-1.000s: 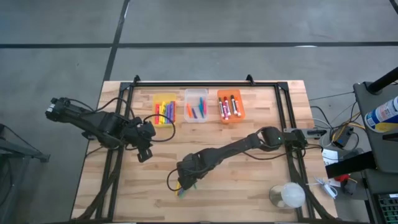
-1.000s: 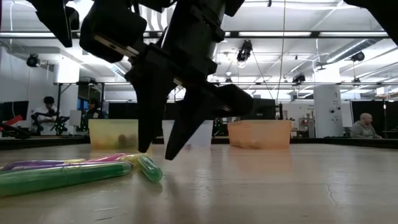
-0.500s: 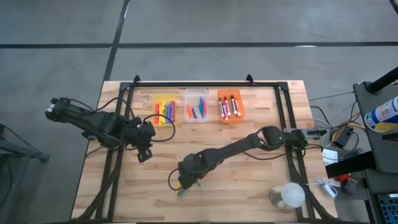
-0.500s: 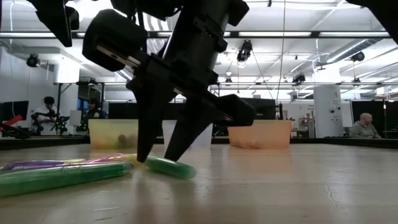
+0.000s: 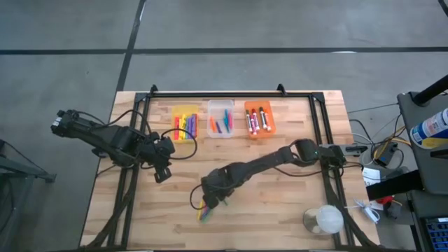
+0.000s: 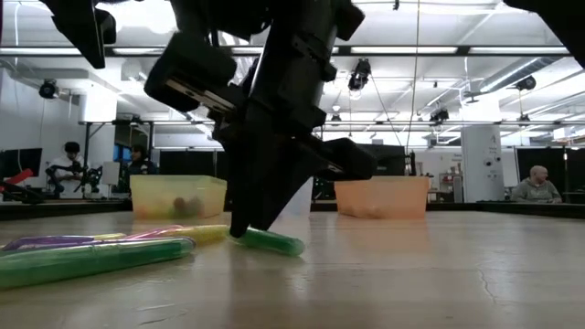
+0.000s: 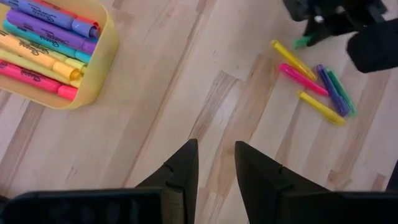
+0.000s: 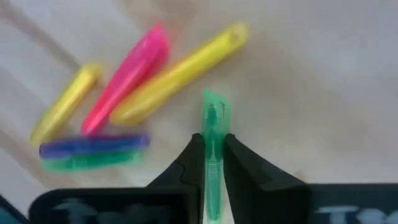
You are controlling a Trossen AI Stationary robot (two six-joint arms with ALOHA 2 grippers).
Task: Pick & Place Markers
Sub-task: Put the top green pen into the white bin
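Observation:
My right gripper point(image 5: 211, 198) is down at the table's near middle, closing on a green marker point(image 8: 214, 134). Beside it lies a loose heap of markers point(image 8: 124, 106): two yellow, one pink, one purple and one green, all flat on the wood. The left wrist view shows the same heap point(image 7: 317, 84). My left gripper point(image 7: 216, 155) hovers open over bare wood at the table's left, near the yellow bin point(image 5: 185, 122). That bin holds more markers point(image 7: 43, 43). The clear bin point(image 5: 220, 119) and the orange bin point(image 5: 259, 119) also hold markers. My right gripper has the green marker between its two fingers point(image 8: 198, 149), partway along the body point(image 8: 214, 146). The fingers come from above, slanting down. In the low view the marker point(image 6: 270, 242) lies nearly flat, its free end point(image 6: 294, 247) on the table.
The three bins stand in a row at the table's far edge. A black frame point(image 5: 231, 94) runs around the table top. A white round thing point(image 5: 325, 220) sits at the near right corner. A dark cable point(image 5: 192, 201) loops beside the heap.
My right gripper is closing on the green marker, which stood between its open fingers a second ago. The marker has swung around on the table, away from the heap. The gripper has shifted slightly toward the far edge.

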